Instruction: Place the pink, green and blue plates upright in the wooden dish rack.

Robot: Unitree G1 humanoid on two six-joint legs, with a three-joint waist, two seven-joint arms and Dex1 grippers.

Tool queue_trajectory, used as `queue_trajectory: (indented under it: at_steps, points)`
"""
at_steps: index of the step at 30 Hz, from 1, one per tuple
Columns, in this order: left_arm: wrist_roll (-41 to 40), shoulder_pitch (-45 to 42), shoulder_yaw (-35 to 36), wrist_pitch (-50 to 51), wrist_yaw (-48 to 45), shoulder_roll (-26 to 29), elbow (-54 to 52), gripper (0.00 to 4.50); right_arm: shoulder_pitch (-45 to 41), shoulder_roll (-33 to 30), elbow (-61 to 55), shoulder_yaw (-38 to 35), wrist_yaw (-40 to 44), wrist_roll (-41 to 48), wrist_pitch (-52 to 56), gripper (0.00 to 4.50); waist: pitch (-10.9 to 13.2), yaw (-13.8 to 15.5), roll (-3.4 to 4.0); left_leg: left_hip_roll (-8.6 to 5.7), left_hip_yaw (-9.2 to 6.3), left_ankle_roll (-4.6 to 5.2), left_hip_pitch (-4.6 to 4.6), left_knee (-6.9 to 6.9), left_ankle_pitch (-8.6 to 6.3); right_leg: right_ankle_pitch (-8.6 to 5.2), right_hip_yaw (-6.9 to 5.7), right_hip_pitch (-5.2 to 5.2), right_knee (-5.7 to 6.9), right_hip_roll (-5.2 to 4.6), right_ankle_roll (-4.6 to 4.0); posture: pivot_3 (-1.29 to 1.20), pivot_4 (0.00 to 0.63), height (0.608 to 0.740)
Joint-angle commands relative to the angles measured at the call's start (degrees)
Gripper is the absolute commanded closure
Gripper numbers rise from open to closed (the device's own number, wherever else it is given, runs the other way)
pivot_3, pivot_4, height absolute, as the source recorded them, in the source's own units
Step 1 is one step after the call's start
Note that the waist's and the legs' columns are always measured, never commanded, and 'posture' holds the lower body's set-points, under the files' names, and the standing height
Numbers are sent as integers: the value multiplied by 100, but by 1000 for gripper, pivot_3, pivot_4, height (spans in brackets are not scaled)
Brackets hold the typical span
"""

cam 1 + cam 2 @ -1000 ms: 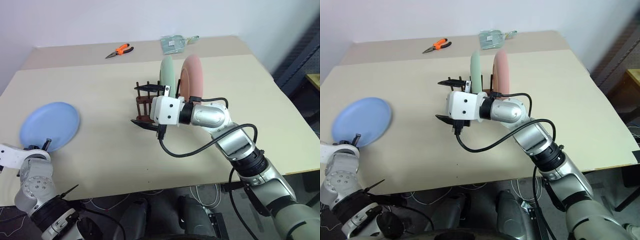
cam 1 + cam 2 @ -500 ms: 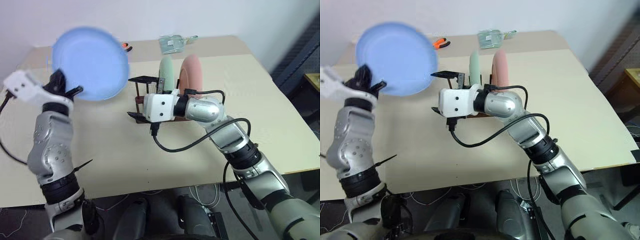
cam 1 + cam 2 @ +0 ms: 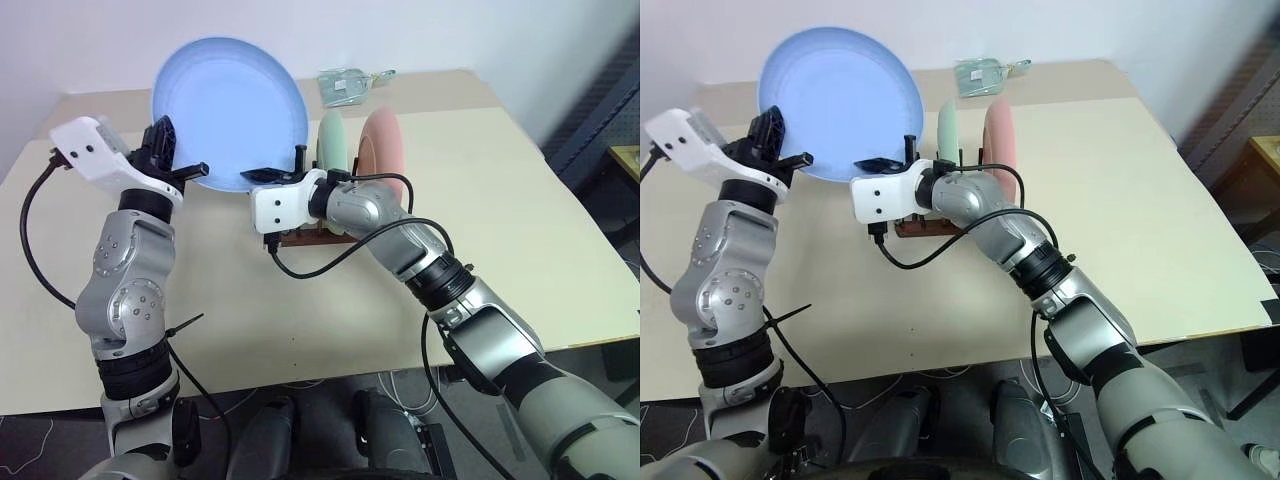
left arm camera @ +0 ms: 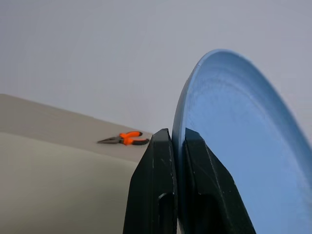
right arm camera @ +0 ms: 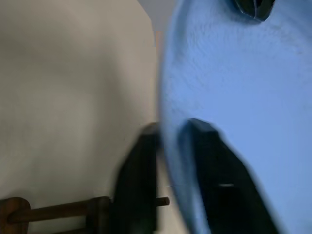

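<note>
The round plastic plate (image 3: 228, 110) held up over the table is plain light blue, without pattern. In the dark brown wooden dish rack (image 3: 300, 232) stand a pale green plate (image 3: 333, 140) and a salmon-pink plate (image 3: 380, 143), both plain. The table top (image 3: 520, 220) is cream with a darker beige-grey strip along the far edge. Near its far edge lie pliers (image 4: 124, 139) with orange handles and dark grey jaws, and a greenish translucent packet (image 3: 350, 85). Both grippers have black fingers (image 4: 161, 195) on white housings.

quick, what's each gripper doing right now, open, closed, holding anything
Left gripper: closed on the rim of the blue plate, held up above the table.
Right gripper: closing on the same plate's rim.
</note>
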Motion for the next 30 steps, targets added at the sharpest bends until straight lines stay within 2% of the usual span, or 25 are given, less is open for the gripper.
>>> queue_trajectory:
  at_steps: [1,5,8,11,14,15,18,22,25,30]
  points:
    - [-250,-41,-10,-68,-200,9,-363,2937,-87,55,-262,-103,-161,-154,-88,4500,0,-3,0,0,0,1,0,-1,0,0,0,-1,0,0,0,0,150,739]
    - [-120,-287,562,-548,33,136,-125,939,-119,111,-198,-114,-250,-249,-166,4500,1,-12,0,0,-2,0,0,-1,0,0,0,-1,0,1,-1,0,150,739]
    - [636,-257,1030,-1116,203,665,298,939,-40,233,-287,-388,-384,5,-124,4500,1,-51,0,2,0,-5,1,-11,3,4,0,-7,0,6,-6,0,150,739]
    - [1240,24,1171,-1465,166,1145,672,939,113,382,-539,-758,-401,475,-45,4500,1,-28,1,13,0,-19,3,-34,12,10,4,-21,3,20,-19,0,150,739]
    - [1971,887,1053,-1937,-244,1542,1096,939,651,729,-1543,-1379,-67,1892,454,4500,1,-15,3,24,1,-18,2,-39,11,12,5,-20,0,22,-21,0,150,739]
    - [2186,1330,817,-2064,-470,1563,1157,939,912,916,-2157,-1612,65,2666,1020,4500,1,-15,3,24,2,-17,2,-38,11,12,6,-20,0,21,-21,0,150,739]
    - [2533,2344,74,-2434,-930,1244,1128,939,1460,1295,-3524,-2057,81,4441,2745,4500,3,16,11,23,2,-6,0,-37,4,12,7,-17,-2,16,-21,0,150,739]
    - [2830,2954,-583,-2819,-1193,840,1045,939,1780,1651,-4238,-2289,-484,5574,4096,4500,-1,21,1,31,-3,-6,-1,-30,3,2,3,-14,-6,20,-44,0,150,739]
    - [2923,3223,-939,-2998,-1346,582,1022,939,1938,1950,-4373,-2369,-986,6046,4695,4500,-1,-2,9,56,2,-10,4,-33,1,4,2,-16,-8,35,-60,0,150,739]
    - [2892,3357,-1206,-2989,-1551,363,905,939,1926,2122,-4220,-2539,-1538,6358,5225,4500,1,-4,11,76,11,-12,0,-40,1,8,2,-34,-5,53,-76,0,150,739]
